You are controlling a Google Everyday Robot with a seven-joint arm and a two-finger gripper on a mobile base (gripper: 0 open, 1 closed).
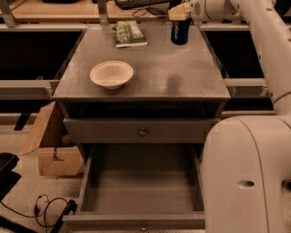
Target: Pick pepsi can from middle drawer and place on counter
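Pepsi can [180,32] hangs upright above the counter [154,86], at 1 o'clock from the bowl [111,74], not in the middle drawer [136,221]. The gripper [179,11] sits on its top, closed on the can. The can is probably light, stiff and slippery, so it is best held around the sides.

gripper [180,12] atop pepsi can [180,32], back-rt of counter [173,68]; bowl [111,74] front-left

The gripper [180,11], at the back right of the counter [150,77], covers the top of the pepsi can [180,32], whose markings are too small to read. The robot's body [245,173] hides the right front corner of the middle drawer [141,182]; the bottom edge cuts its front panel.
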